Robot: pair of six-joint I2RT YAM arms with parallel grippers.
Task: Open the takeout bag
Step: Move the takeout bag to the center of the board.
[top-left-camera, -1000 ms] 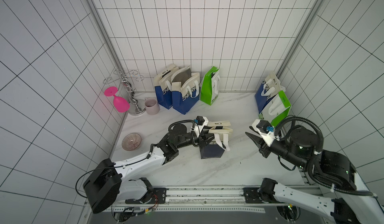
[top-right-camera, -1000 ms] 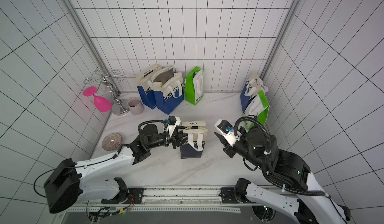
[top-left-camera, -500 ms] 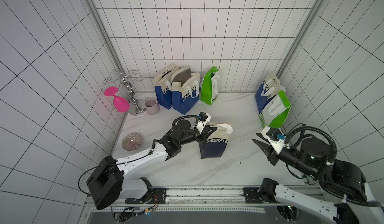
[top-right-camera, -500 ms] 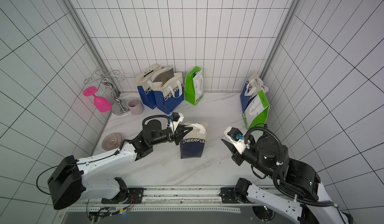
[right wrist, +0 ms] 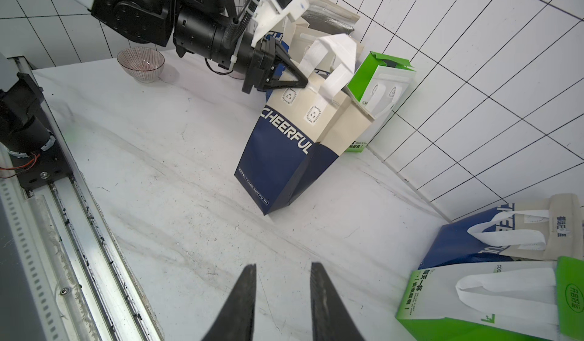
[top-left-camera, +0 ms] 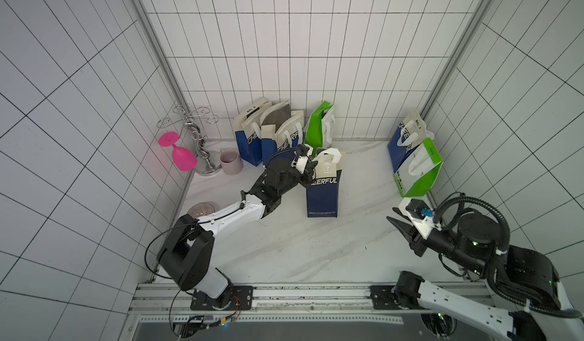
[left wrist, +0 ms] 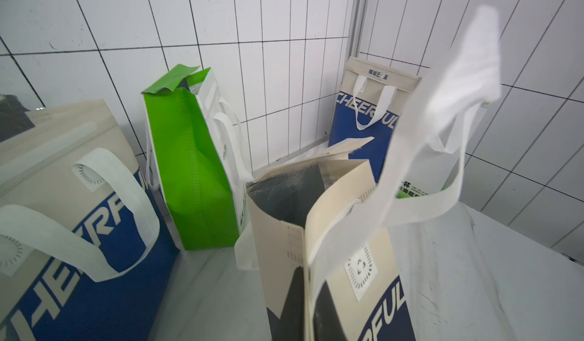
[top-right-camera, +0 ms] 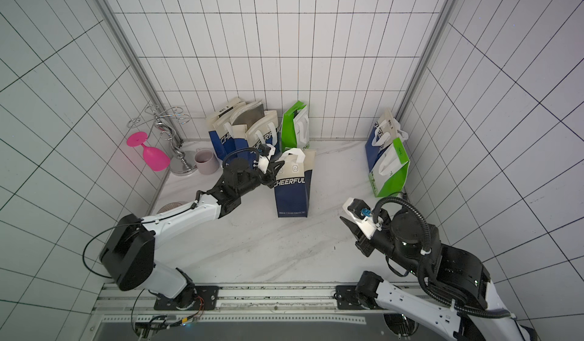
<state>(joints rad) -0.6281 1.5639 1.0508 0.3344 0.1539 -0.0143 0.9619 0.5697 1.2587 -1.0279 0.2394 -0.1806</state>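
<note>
The left arm stretches low over the tabletop, left hand clamped on the top rim of the bag, while the right hand hovers part-open, well apart from that bag.

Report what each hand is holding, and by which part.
Left hand pinches the standing CHEERFUL bag by its cream top rim, beside a handle. Right hand: open, holding nothing.

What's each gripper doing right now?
Left gripper: closed, pinching the takeout bag at its top edge.
Right gripper: open, holding nothing.
</note>
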